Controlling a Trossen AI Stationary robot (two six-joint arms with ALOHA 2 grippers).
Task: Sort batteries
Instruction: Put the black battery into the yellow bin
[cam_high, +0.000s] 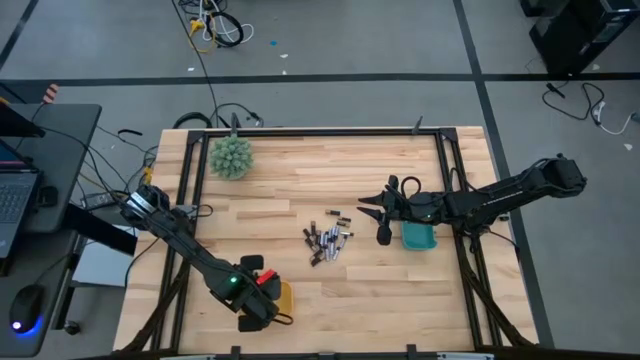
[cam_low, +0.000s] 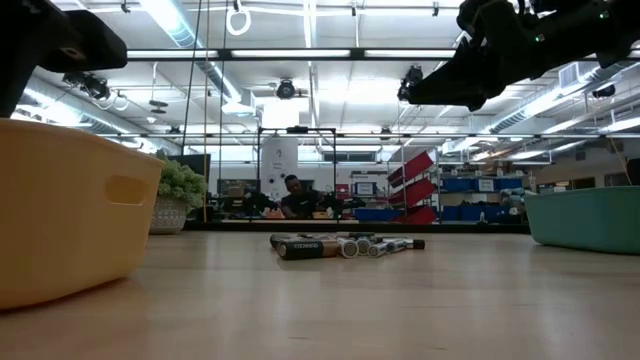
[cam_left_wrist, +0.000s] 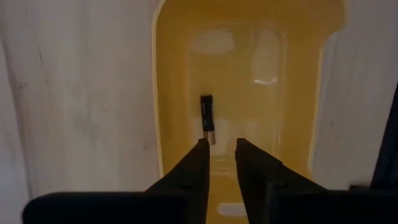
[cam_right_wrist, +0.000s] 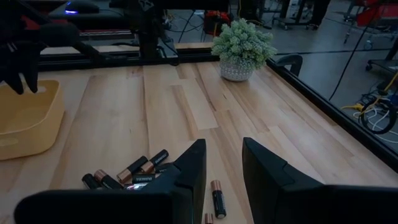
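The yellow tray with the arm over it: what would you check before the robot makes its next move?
1. Battery lies inside yellow tray: ok.
2. Left gripper empty, its fingers apart above that tray: ok.
3. Battery pile remains mid-table for picking: ok.
4. Right gripper holds nothing, fingers apart above the pile: ok.
5. Teal tray beneath the right arm, contents: cannot tell.
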